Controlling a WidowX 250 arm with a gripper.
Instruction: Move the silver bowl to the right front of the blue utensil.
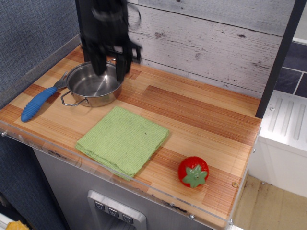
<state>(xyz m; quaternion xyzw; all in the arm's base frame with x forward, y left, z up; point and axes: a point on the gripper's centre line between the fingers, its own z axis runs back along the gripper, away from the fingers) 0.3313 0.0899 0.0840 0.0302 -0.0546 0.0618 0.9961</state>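
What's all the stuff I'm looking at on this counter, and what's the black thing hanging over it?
silver bowl: one, shiny steel with wire loop handles, back left of the counter, upright.
blue utensil: one, fork with blue handle and grey tines, left of the bowl; tines reach the bowl's edge.
cloth: one, green, folded, front middle.
strawberry toy: one, red with green leaves, front right.
counter: one, striped brown wood, clear front edge.
wall: grey-white planks behind.
gripper: one, black, blurred, fingers apart, over the bowl's back; the fingers appear to grip nothing.
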